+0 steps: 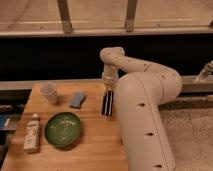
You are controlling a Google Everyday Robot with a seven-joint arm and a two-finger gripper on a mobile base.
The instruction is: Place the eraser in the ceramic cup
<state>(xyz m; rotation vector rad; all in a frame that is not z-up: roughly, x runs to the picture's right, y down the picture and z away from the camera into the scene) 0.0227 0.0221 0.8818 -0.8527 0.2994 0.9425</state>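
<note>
The eraser, a narrow black block with pale lengthwise stripes, hangs upright just above the wooden table, to the right of the blue-grey pad. My gripper points straight down and is shut on the eraser's top end. The ceramic cup, small, pale and without a handle, stands near the table's back left corner, well left of the gripper and apart from it. My thick white arm fills the right side of the view and hides the table's right part.
A blue-grey soft pad lies between the cup and the eraser. A round green bowl sits front left, with a white bottle lying beside it near the left edge. A dark wall and rail run behind the table.
</note>
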